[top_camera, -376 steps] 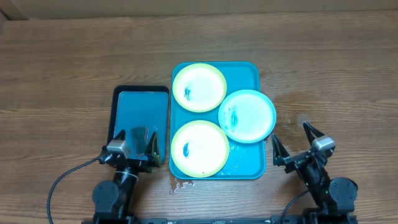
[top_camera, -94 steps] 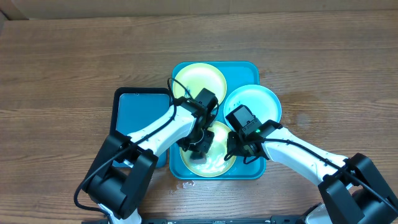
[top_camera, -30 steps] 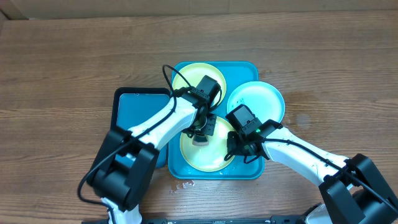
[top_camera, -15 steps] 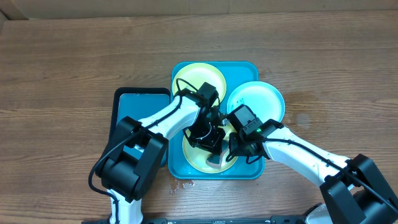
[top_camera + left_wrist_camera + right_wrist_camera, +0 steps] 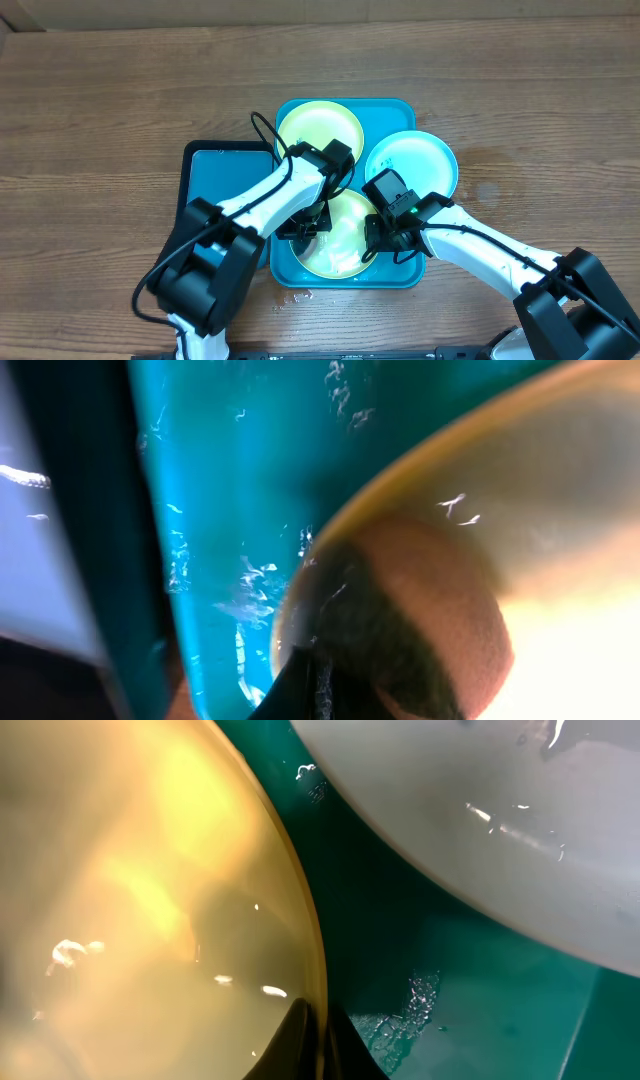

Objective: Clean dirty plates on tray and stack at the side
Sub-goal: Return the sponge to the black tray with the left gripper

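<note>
The teal tray (image 5: 405,110) holds three plates. On the near yellow-green plate (image 5: 345,240), my left gripper (image 5: 303,225) is shut on a dark sponge (image 5: 420,620) and presses it against the plate's left part (image 5: 540,490). My right gripper (image 5: 375,243) is shut on this plate's right rim, one finger on each side of the edge (image 5: 318,1045). No smear shows on the plate's bare part (image 5: 130,900). The far yellow-green plate (image 5: 320,125) lies partly under the left arm. The light-blue plate (image 5: 415,160) hangs over the tray's right edge.
A smaller black-rimmed blue tray (image 5: 215,170) lies left of the teal one, partly under the left arm. Water drops glisten on the teal tray's floor (image 5: 420,995) and on the wood (image 5: 295,297) near its front corner. Bare wooden table surrounds both trays.
The left gripper has swept with the sponge from the near plate's middle to its left side. The right gripper has kept its hold on the rim in the same place.
</note>
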Controlling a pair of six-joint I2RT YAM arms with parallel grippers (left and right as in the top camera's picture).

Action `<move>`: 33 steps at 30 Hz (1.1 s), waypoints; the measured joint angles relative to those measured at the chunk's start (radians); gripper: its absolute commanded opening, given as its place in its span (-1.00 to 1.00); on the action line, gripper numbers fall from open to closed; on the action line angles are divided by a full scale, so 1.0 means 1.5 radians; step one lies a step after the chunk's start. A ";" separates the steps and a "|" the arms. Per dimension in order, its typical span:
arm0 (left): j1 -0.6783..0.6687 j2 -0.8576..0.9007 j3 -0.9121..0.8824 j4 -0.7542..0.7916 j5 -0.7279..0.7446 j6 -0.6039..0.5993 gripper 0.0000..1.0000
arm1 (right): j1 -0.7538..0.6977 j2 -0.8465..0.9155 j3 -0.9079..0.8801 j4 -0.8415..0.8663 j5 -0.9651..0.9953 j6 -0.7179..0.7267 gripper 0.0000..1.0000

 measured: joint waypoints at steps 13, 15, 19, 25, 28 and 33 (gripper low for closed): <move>0.143 -0.280 -0.011 -0.019 -0.139 0.055 -0.92 | -0.002 0.000 0.000 -0.003 0.008 0.000 -0.92; 0.185 -0.275 -0.027 0.017 -0.136 0.066 -0.92 | -0.001 0.000 0.000 -0.001 0.007 0.003 -0.92; 0.259 -0.239 -0.085 0.089 -0.081 0.113 -0.72 | -0.002 0.000 0.000 -0.002 0.006 0.011 -0.92; 0.300 -0.184 -0.112 0.095 -0.007 0.171 0.05 | -0.005 0.000 0.008 -0.043 0.003 0.016 -0.92; 0.303 -0.189 -0.109 0.074 0.013 0.188 1.00 | -0.005 0.000 0.025 -0.097 0.015 0.018 -0.92; 0.303 -0.232 -0.074 0.002 0.031 0.199 1.00 | -0.005 -0.005 0.086 -0.191 0.065 0.017 -0.92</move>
